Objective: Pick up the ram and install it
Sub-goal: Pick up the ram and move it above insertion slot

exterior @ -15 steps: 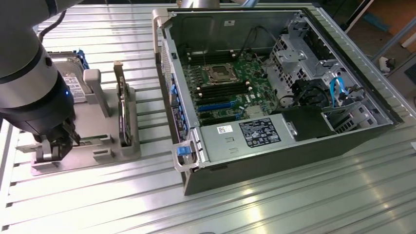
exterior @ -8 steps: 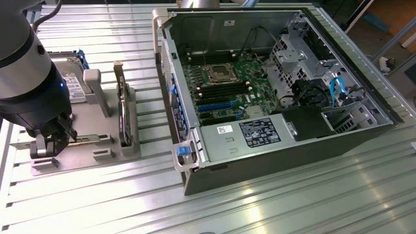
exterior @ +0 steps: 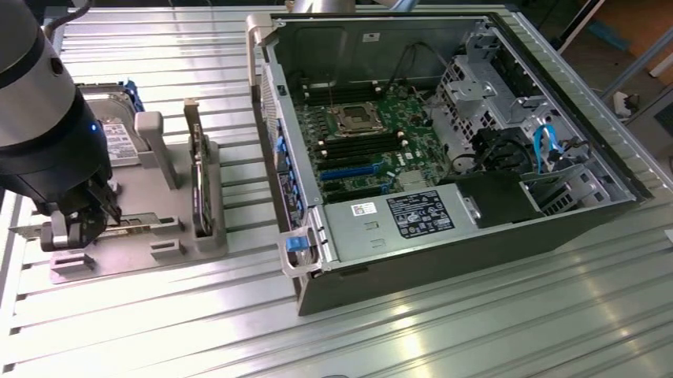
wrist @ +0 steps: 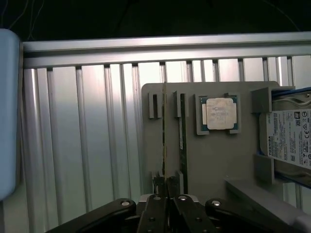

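Pick-up step: the gripper (wrist: 165, 187) has its jaws pinching the ram (wrist: 164, 136) near its middle, already lifted free above the grey fixture (wrist: 214, 160).

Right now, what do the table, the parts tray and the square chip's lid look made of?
Table: ribbed bare aluminium, by its bright streaky glare. Parts tray: matte grey plastic, probably; no shine. Chip lid: brushed silvery metal, apparently.

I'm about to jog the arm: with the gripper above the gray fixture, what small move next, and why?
Probably a short straight lift. The gripper looks shut on the ram, which is out of its slot, above the gray fixture; rising straight should avoid bumping the fixture.
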Robot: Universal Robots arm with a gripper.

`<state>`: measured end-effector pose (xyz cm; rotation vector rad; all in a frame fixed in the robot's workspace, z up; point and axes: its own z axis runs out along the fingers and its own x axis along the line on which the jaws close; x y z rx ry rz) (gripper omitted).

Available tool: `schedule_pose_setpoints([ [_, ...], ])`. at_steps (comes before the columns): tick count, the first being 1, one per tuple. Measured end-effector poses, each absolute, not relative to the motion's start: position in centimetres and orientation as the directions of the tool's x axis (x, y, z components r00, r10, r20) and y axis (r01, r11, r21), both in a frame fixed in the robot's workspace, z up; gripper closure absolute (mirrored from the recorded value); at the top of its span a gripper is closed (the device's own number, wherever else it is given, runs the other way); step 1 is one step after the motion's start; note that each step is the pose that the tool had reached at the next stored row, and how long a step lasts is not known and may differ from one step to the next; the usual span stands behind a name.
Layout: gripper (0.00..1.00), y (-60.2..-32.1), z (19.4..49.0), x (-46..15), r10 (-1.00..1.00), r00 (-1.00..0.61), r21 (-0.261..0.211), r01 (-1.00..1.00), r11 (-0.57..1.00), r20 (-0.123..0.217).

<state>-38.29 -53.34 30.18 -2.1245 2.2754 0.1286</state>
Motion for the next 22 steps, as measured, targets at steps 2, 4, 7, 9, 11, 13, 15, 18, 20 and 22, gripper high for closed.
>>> schedule_pose_setpoints([
  [2,0.88,-53.3,30.4,-38.3,-0.995,-0.070,0.043,-0.997,0.067,-0.075],
  [4,0.88,-53.3,30.6,-38.3,-0.995,-0.070,0.043,-0.997,0.067,-0.075],
  [7,0.88,-53.3,31.0,-38.3,-0.995,-0.070,0.043,-0.997,0.067,-0.075],
  [9,0.88,-53.3,31.2,-38.3,-0.995,-0.070,0.043,-0.997,0.067,-0.075],
  [11,0.88,-53.3,31.4,-38.3,-0.995,-0.070,0.043,-0.997,0.067,-0.075],
  [13,0.88,-53.3,31.5,-38.3,-0.995,-0.070,0.043,-0.997,0.067,-0.075],
  [15,0.88,-53.3,31.7,-38.3,-0.995,-0.070,0.043,-0.997,0.067,-0.075],
  [18,0.88,-53.3,32.1,-38.3,-0.995,-0.070,0.043,-0.997,0.067,-0.075],
  [20,0.88,-53.3,32.3,-38.3,-0.995,-0.070,0.043,-0.997,0.067,-0.075],
  [22,0.88,-53.3,32.6,-38.3,-0.995,-0.070,0.043,-0.997,0.067,-0.075],
])
